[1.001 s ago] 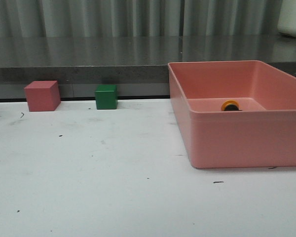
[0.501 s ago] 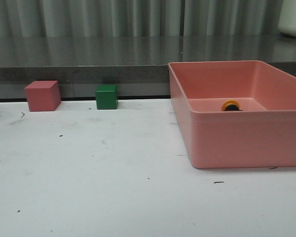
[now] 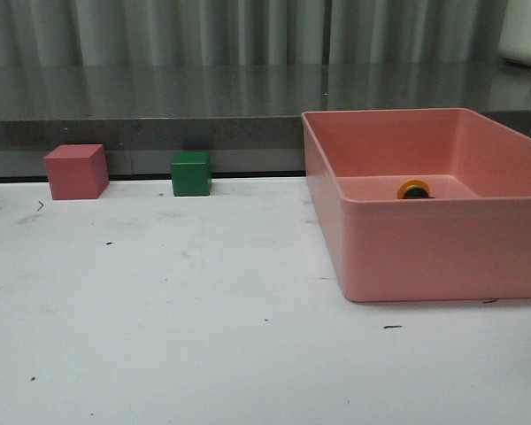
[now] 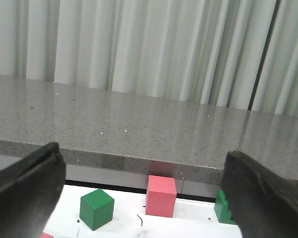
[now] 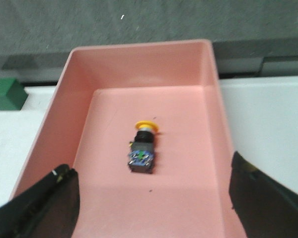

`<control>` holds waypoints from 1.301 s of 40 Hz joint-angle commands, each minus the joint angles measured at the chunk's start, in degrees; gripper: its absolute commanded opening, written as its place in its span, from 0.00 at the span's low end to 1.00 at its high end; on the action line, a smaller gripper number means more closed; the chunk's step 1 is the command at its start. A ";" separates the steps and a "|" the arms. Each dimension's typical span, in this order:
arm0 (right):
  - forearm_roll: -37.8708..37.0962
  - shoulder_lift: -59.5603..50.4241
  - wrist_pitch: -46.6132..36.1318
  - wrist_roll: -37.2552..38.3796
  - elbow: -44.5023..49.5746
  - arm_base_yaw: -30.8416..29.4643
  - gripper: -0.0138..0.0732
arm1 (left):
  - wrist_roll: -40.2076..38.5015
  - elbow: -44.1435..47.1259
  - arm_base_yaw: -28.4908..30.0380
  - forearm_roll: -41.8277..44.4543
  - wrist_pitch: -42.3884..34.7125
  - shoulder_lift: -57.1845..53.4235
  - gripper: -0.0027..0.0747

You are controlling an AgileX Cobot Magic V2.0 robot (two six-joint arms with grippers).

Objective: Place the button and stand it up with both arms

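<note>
Left gripper (image 4: 141,198) is spread wide with nothing in it, looking from low over the left side of the bench toward the back edge. Along that back edge, going left to right: a pink cube (image 3: 75,171), then a green cube (image 3: 191,173), then on the right side the big pink bin (image 3: 442,257). The left wrist view also shows another green cube (image 4: 97,208) further left.

Right gripper (image 5: 149,198) is wide open too, empty, hovering above the bin and looking down into it. The button (image 5: 143,148) is lying on its side on the bin floor, roughly in the middle, yellow cap pointing at the back wall, clear of every wall.

What I'd worry about: it's small and lying down, so a bad pinch on the round cap or collar could let it roll or squirt out. The bin walls are tall, so a sloppy descent could clip a rim. And whichever end it's grabbed by decides how awkward standing it up will be.
</note>
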 commanded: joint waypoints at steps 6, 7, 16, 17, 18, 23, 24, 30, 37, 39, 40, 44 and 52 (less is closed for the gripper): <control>0.55 16.42 8.78 1.46 -16.04 4.22 0.88 | -0.10 -2.07 0.03 -0.50 -4.41 0.90 0.83; 0.55 17.91 9.93 1.89 -17.86 4.06 0.88 | -0.10 -2.07 0.03 -0.50 -4.41 0.90 0.83; 0.55 32.97 20.12 3.82 -30.61 1.84 0.88 | -0.10 -2.07 0.03 -0.50 -4.41 0.90 0.83; 0.55 34.30 20.82 4.11 -32.09 1.57 0.88 | -0.10 -2.07 0.03 -0.50 -4.41 0.90 0.83; 0.55 36.10 21.70 4.57 -33.17 1.32 0.88 | -0.10 -2.07 0.03 -0.50 -4.41 0.90 0.83; 0.55 43.90 23.68 6.28 -39.49 0.21 0.88 | -0.10 -2.07 0.03 -0.50 -4.41 0.90 0.83; 0.55 45.24 23.74 6.28 -40.57 0.21 0.88 | -0.10 -2.07 0.03 -0.50 -4.41 0.90 0.83; 0.55 51.57 25.93 6.28 -46.06 0.21 0.88 | -0.10 -2.07 0.03 -0.50 -4.41 0.90 0.83; 0.55 55.83 28.16 6.28 -49.97 0.21 0.82 | -0.10 -2.07 0.03 -0.50 -4.41 0.90 0.83; 0.55 56.21 28.34 6.28 -50.08 0.21 0.75 | -0.10 -2.07 0.03 -0.50 -4.41 0.90 0.83; 0.55 56.26 28.34 6.28 -50.08 0.21 0.69 | -0.10 -2.07 0.03 -0.50 -4.41 0.90 0.83; 0.55 56.39 28.45 6.28 -50.08 0.21 0.50 | -0.10 -2.07 0.03 -0.50 -4.41 0.90 0.83; 0.55 55.52 28.92 6.28 -50.08 0.21 0.36 | -0.10 -2.07 0.03 -0.50 -4.08 0.90 0.83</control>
